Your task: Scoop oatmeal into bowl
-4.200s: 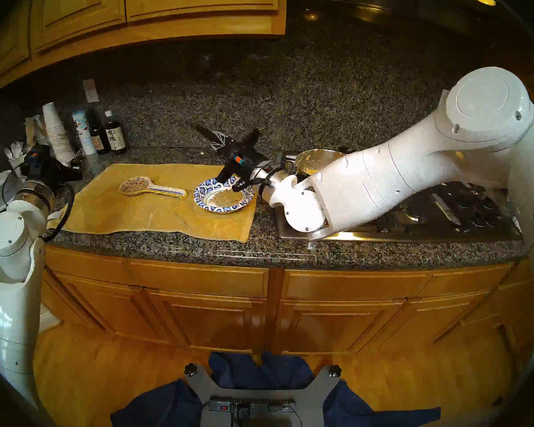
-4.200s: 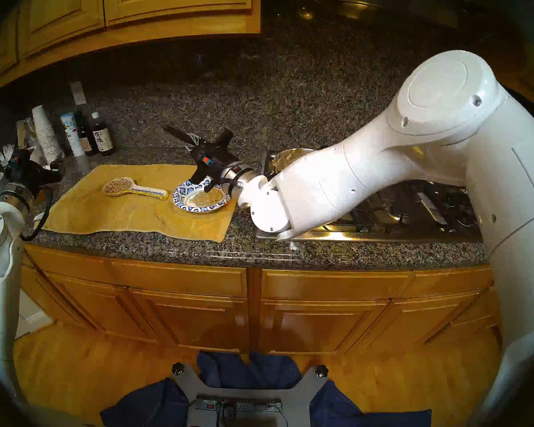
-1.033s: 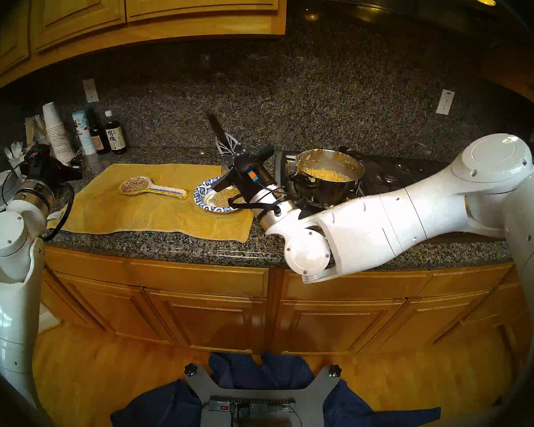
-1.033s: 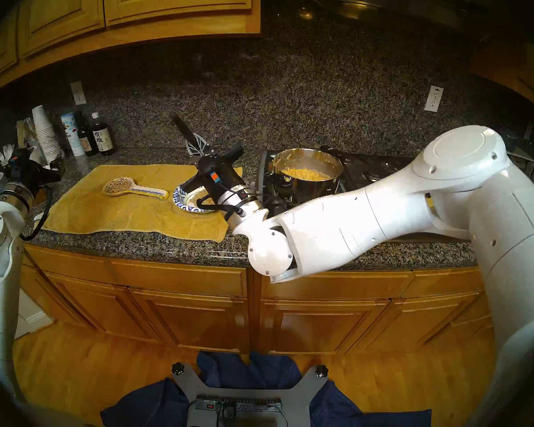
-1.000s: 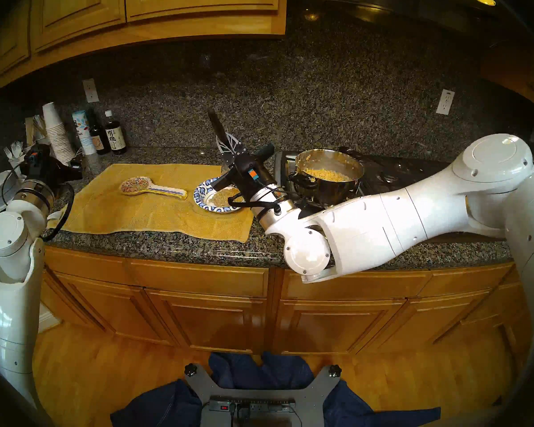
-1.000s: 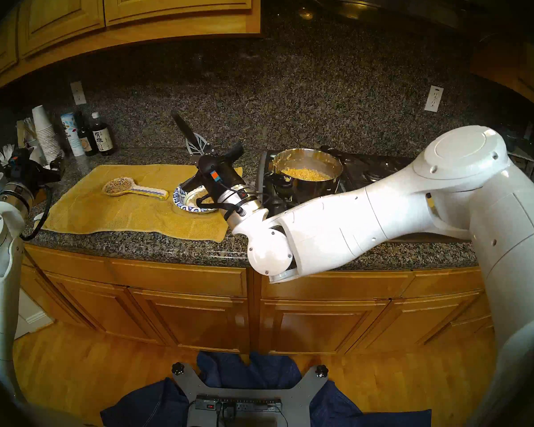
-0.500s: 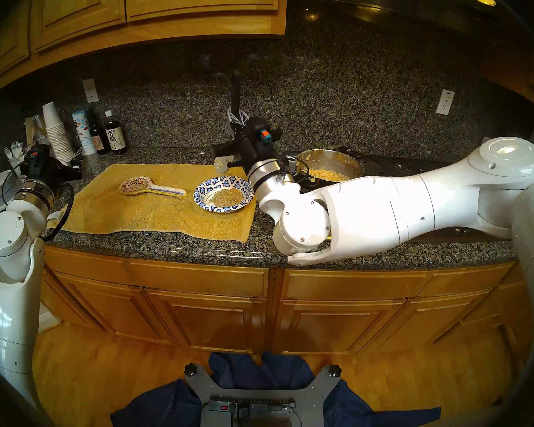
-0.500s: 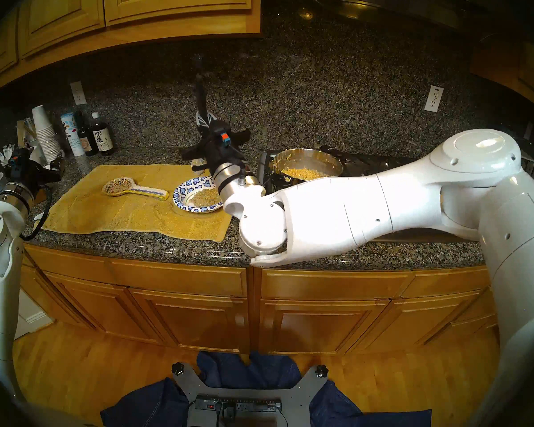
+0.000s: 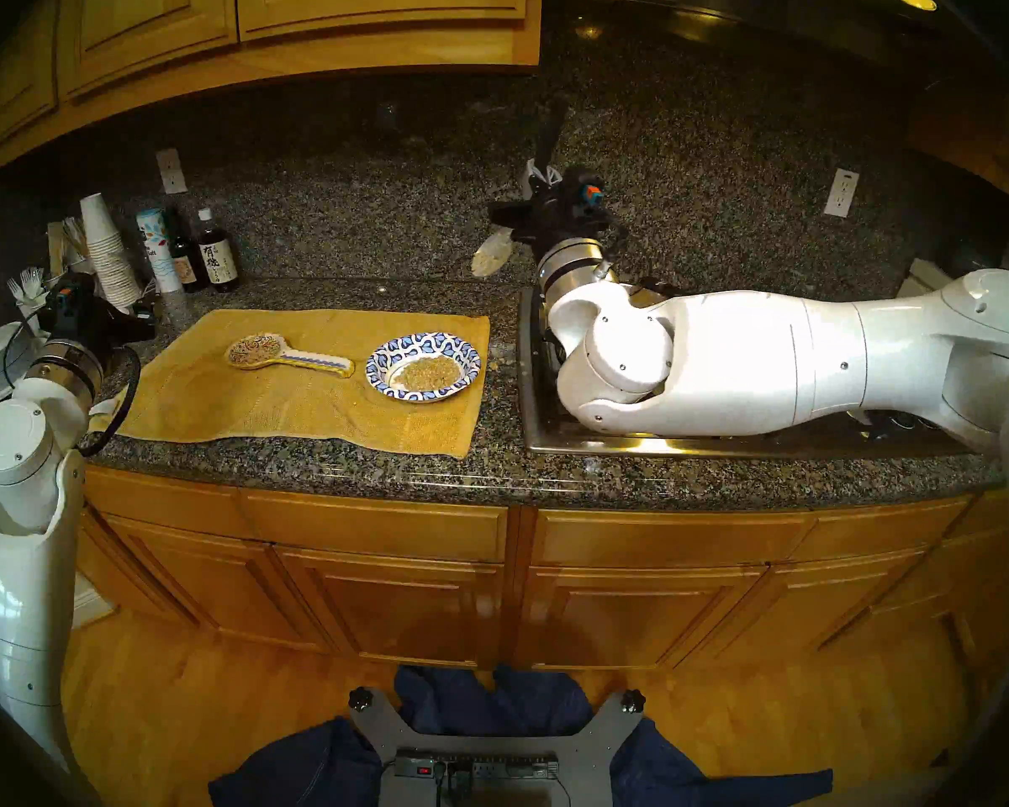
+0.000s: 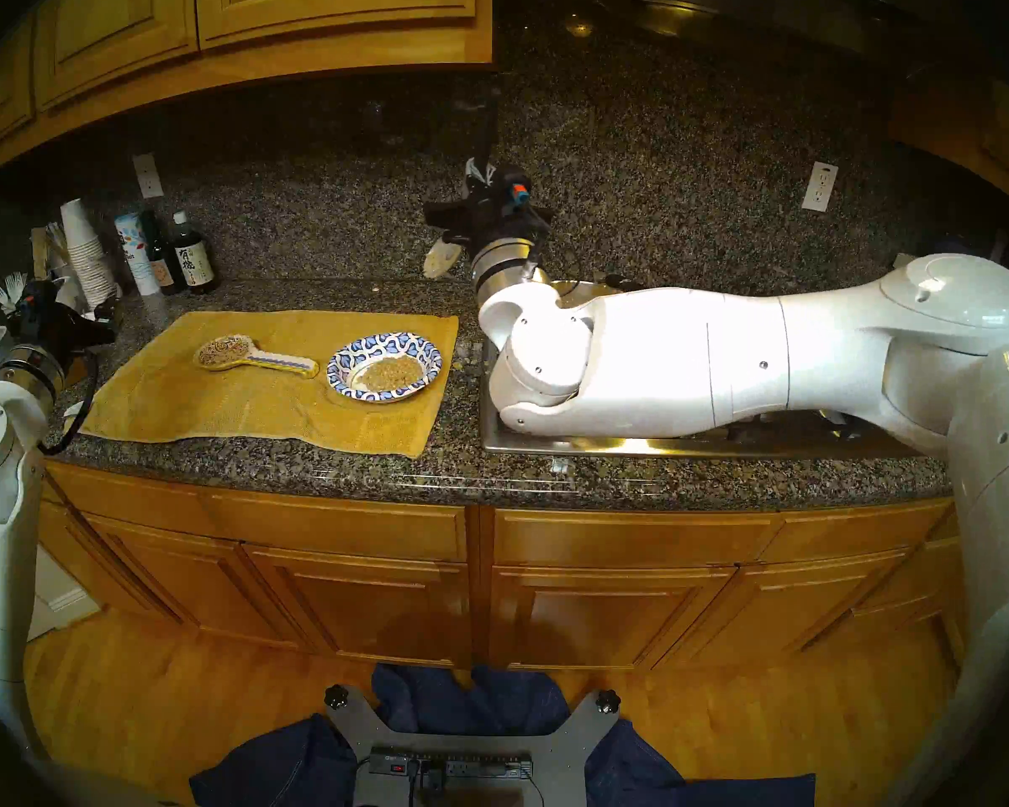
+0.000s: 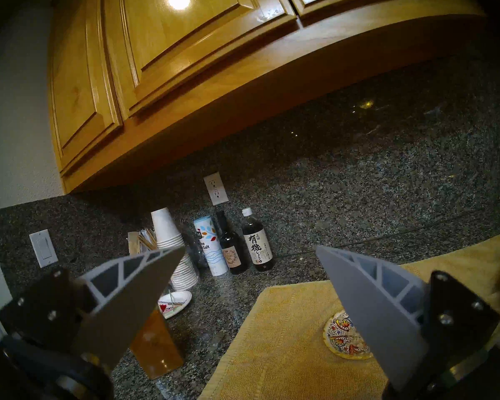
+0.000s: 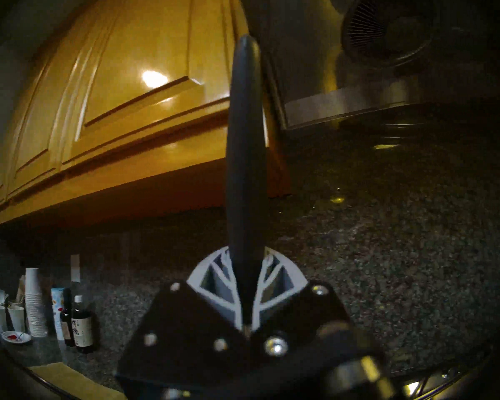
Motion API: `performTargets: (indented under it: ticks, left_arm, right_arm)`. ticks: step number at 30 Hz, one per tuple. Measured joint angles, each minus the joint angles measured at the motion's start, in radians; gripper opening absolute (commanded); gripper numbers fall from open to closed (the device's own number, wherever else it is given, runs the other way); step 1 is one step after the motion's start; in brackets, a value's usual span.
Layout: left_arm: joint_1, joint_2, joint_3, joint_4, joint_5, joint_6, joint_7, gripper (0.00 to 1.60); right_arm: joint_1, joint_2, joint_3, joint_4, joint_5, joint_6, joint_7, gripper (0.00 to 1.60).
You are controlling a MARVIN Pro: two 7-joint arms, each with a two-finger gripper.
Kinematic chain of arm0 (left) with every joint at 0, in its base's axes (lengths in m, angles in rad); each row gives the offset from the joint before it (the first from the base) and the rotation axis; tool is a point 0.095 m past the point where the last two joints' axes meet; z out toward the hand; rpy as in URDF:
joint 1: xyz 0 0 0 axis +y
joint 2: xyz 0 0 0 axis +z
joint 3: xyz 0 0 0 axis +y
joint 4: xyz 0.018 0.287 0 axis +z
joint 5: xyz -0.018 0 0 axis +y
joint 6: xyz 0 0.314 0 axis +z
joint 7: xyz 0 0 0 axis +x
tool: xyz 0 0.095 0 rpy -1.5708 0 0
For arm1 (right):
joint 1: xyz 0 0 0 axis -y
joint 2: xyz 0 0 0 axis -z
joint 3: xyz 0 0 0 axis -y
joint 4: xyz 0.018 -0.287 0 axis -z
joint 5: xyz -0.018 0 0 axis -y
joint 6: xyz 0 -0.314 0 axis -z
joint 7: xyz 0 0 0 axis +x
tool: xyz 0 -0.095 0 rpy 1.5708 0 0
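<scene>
Kitchen counter of speckled dark granite under honey-wood wall cabinets, with matching granite backsplash and wood floor below. Legible writing, back left: "Salt" on a white canister; "OIL" on a dark bottle; Japanese characters down the white label of a second dark bottle. Beside these, a tilted stack of white paper cups and a cup of plastic forks. Yellow cloth mat spread on the counter, its front edge close to the counter lip, its right edge short of the steel cooktop. On the mat: bowl with blue-and-white rim near the right edge, holding a tan mound of oatmeal; painted ceramic spoon rest just left, apart from the bowl. Right gripper clamped on a dark utensil handle, handle pointing up toward the cabinets; pale scoop end, smeared with oatmeal, hanging above the bare granite strip between mat and cooktop, clear of the bowl. Right arm lying across the cooktop, hiding most of it. Left gripper parked at the far left above the counter, fingers spread wide, nothing between them. Open counter between mat and backsplash; two wall outlets on the backsplash.
</scene>
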Motion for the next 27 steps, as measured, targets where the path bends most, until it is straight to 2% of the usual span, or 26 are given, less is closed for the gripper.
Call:
performTargets:
  ticks: [13, 27]
  left_arm:
    - [0.001, 0.000, 0.002, 0.001, -0.001, 0.001, 0.002, 1.60]
    - [0.002, 0.000, 0.003, 0.001, -0.003, 0.001, 0.004, 1.60]
  right_arm:
    - [0.033, 0.155, -0.006, 0.037, 0.154, -0.038, 0.039, 0.00]
    - [0.053, 0.312, -0.062, -0.113, 0.302, -0.044, 0.047, 0.00]
